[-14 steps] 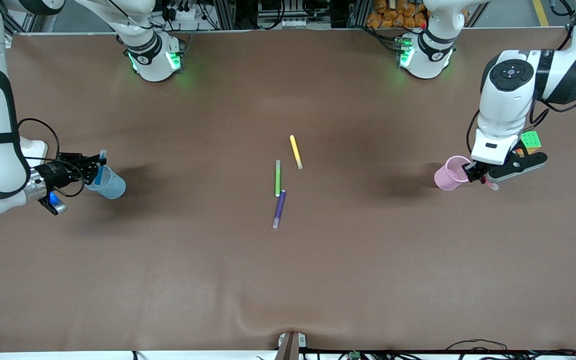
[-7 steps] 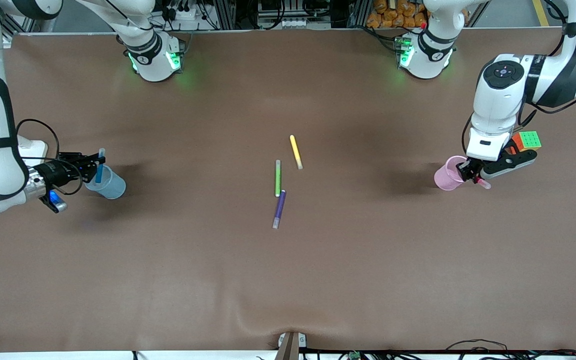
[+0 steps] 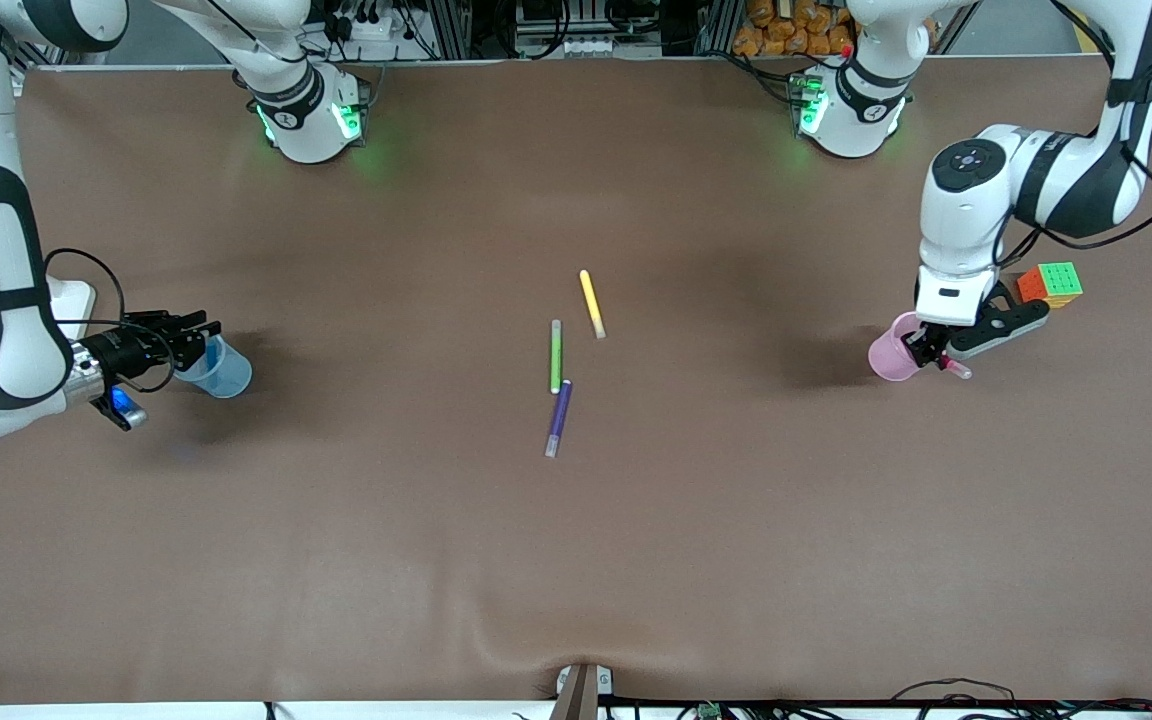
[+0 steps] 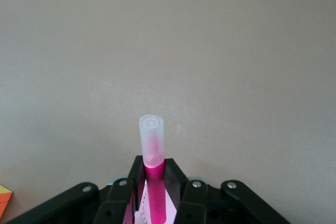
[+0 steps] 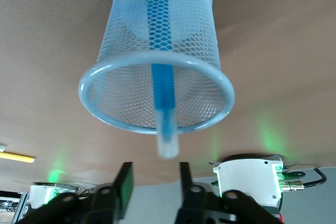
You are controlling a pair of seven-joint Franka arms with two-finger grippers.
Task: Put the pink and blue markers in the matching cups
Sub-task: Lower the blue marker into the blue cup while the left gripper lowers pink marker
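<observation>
1. The worktop (image 3: 576, 560) was a plain brown sheet with a ripple at its near edge; racks and cables stood past the arm bases.
2. The blue marker (image 5: 161, 85), greyish cap up, stood inside the blue mesh cup (image 3: 218, 368), just under the released right claw (image 3: 198, 328).
3. The left claw (image 3: 928, 345) was clenched on the pink marker (image 4: 153, 182), pale cap uppermost, over the pink cup (image 3: 891, 352).
4. Green (image 3: 555, 357), yellow (image 3: 591, 302) and purple (image 3: 559, 417) markers lay mid-worktop, well apart from both claws; a cube (image 3: 1051, 283) sat near the left claw.
</observation>
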